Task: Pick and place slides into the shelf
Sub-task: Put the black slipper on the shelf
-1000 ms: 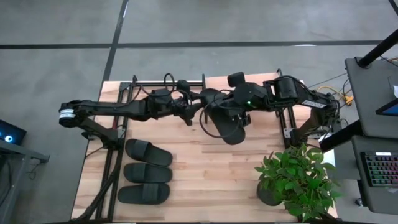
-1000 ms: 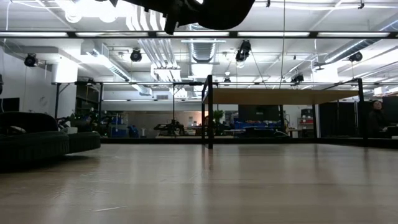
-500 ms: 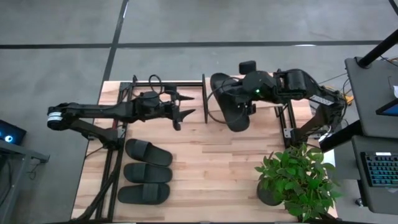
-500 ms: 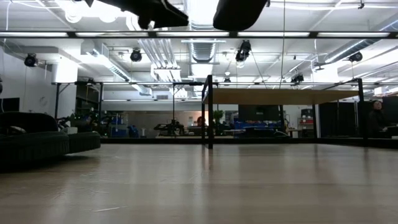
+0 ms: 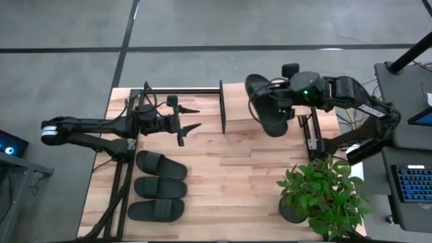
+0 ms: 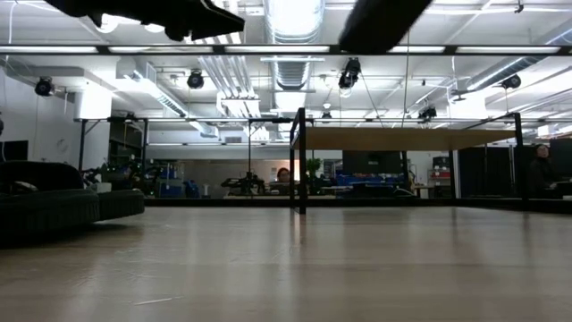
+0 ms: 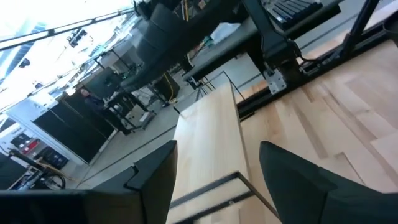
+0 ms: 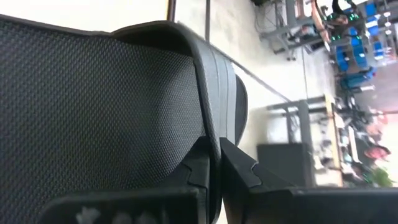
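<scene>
One black slide [image 5: 265, 104] is up in the air in my right gripper [image 5: 277, 106], over the shelf's light wood top [image 5: 237, 121] between its black side frames. Its dark shape shows at the top of the low view [image 6: 384, 18]. Three more slides [image 5: 160, 165] [image 5: 160, 187] [image 5: 156, 210] lie sole-down in a row near the table's left near corner. My left gripper [image 5: 194, 117] hangs open and empty left of the shelf, fingers pointing toward it; the left wrist view shows the shelf top [image 7: 208, 143] ahead. My right gripper [image 8: 217, 162] pinches a thin curved edge of the slide [image 8: 207, 118], apparently the strap band, between its two fingers. The textured black surface [image 8: 93, 106] fills the view beside them. The fingers come slanting down from the table's right. The slide is lifted clear above the shelf.
A potted green plant [image 5: 324, 192] stands at the table's right near corner. The shelf's black frame bars [image 5: 221, 108] [image 5: 310, 125] stand up from the table. Bare wood [image 5: 229, 175] lies between the row of slides and the plant. A desk with a keyboard sits beyond the right edge.
My right gripper has carried the slide toward the table's right and far edge, away from the left gripper, to a place over the shelf. My left gripper has drawn back toward the table's left edge, empty.
</scene>
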